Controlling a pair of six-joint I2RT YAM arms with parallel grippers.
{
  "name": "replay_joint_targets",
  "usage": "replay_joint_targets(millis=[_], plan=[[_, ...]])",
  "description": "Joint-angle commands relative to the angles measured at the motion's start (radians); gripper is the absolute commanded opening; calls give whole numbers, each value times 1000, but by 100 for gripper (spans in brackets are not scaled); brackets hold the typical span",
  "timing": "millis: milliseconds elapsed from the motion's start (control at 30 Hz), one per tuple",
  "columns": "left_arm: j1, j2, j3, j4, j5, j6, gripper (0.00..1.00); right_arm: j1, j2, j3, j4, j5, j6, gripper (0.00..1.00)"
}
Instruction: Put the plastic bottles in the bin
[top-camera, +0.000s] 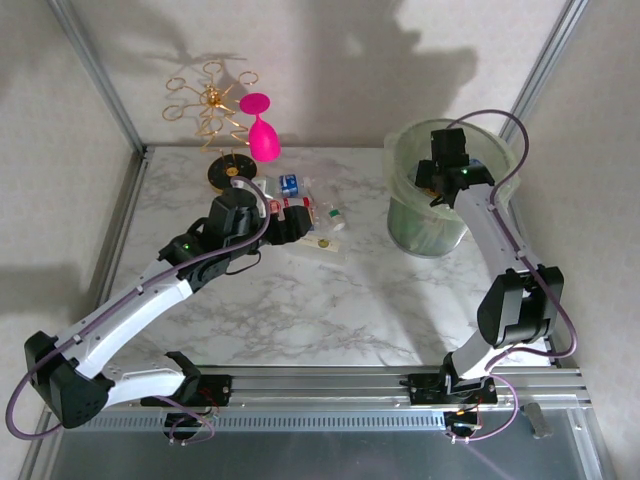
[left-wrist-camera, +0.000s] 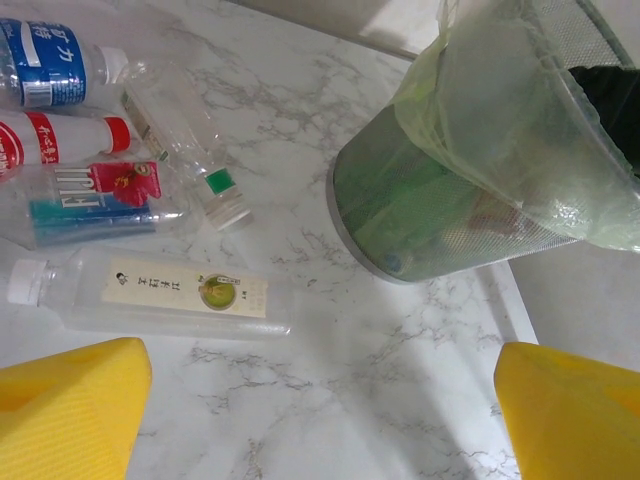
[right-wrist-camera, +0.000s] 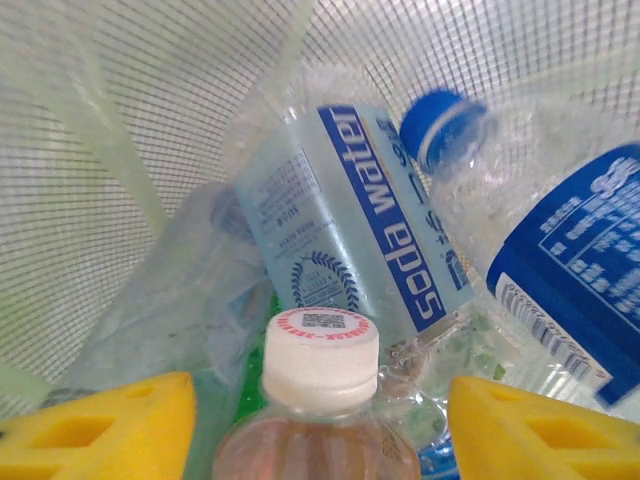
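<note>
This is looking like a robotics lab test cell, not a home. 2 white-and-black arms, left arm (top-camera: 130, 300) and right arm (top-camera: 505, 235), are sitting bolted to an aluminium rail (top-camera: 330, 385) at the near edge of a marble-patterned table (top-camera: 330, 300). Bare aluminium posts (top-camera: 100, 75) are framing plain white walls (top-camera: 330, 60), and purple cables (top-camera: 490, 112) are looping along the arms.

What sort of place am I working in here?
Probably a lab test cell dressed as a home counter: white marble-patterned tabletop, bare aluminium frame posts, plain white backdrop walls.
</note>
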Motion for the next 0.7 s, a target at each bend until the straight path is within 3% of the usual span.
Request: replay_joint_targets(millis=[0,200,400,533,667], plan=[[18,-36,-2,2,-18,17,89,19,-70,108,-56,16,-5,72],[59,-36,-22,-14,-40,-20,90,109,-147,133,-42,11,-37,73],[269,5,-112,-53,19,-204,90,250,-282,39,62,-80,-59,70],[366,1,-187,-73,-3,-332,89,342,-271,27,42,-162,-95,70],[400,-47,-219,-89,-81,-376,89,431,-196,31,-21,-177,-160,70]])
